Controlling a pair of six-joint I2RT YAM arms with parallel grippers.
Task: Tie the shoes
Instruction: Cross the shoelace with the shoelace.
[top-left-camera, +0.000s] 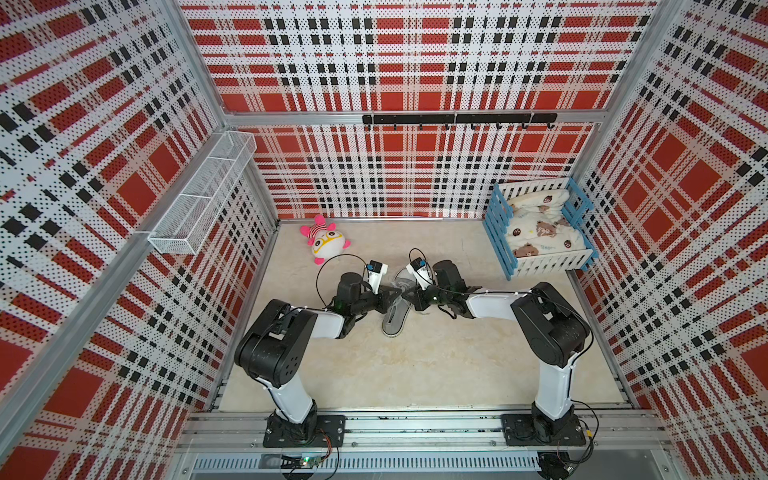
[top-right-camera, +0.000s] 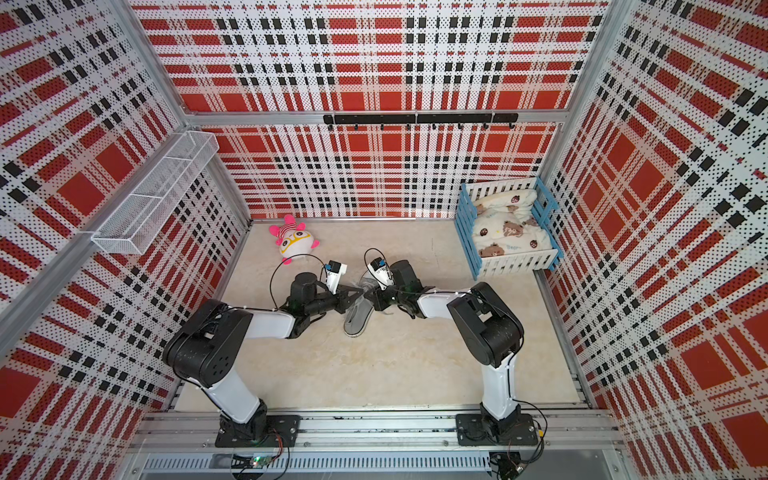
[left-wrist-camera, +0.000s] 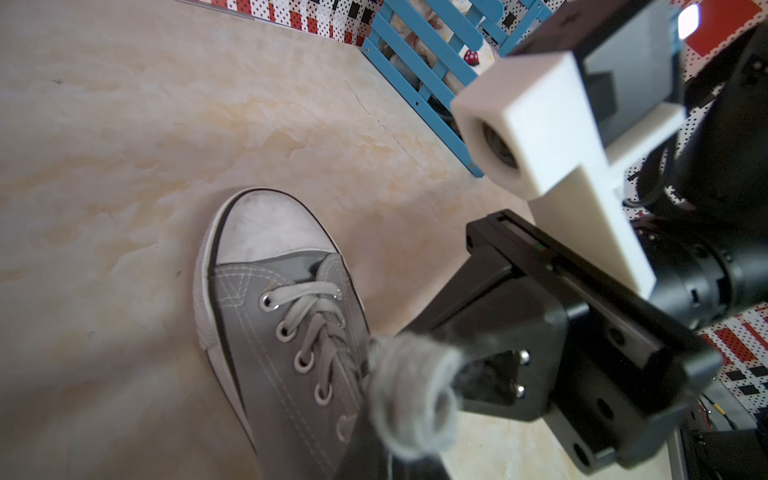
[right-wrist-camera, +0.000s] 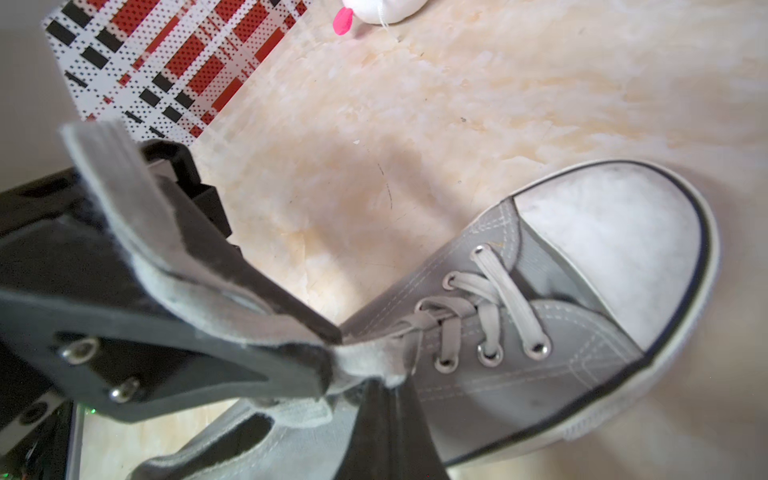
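The grey canvas shoe (top-left-camera: 395, 322) (top-right-camera: 357, 322) lies mid-floor with its white toe cap (left-wrist-camera: 266, 224) pointing to the back wall. Both grippers meet above its laced part. My left gripper (top-left-camera: 397, 293) (left-wrist-camera: 384, 440) is shut on a curled loop of pale grey lace (left-wrist-camera: 411, 399). My right gripper (top-left-camera: 409, 296) (right-wrist-camera: 390, 399) is shut on the lace (right-wrist-camera: 361, 361) just behind the eyelets, tip to tip with the left one. A flat length of lace (right-wrist-camera: 124, 187) drapes over the left gripper's fingers. The arms hide the shoe's middle in both top views.
A pink-and-white plush toy (top-left-camera: 326, 241) lies at the back left. A blue-and-white crate (top-left-camera: 500, 232) with bedding stands at the back right. A white wire basket (top-left-camera: 203, 195) hangs on the left wall and a black hook rail (top-left-camera: 457, 118) on the back wall.
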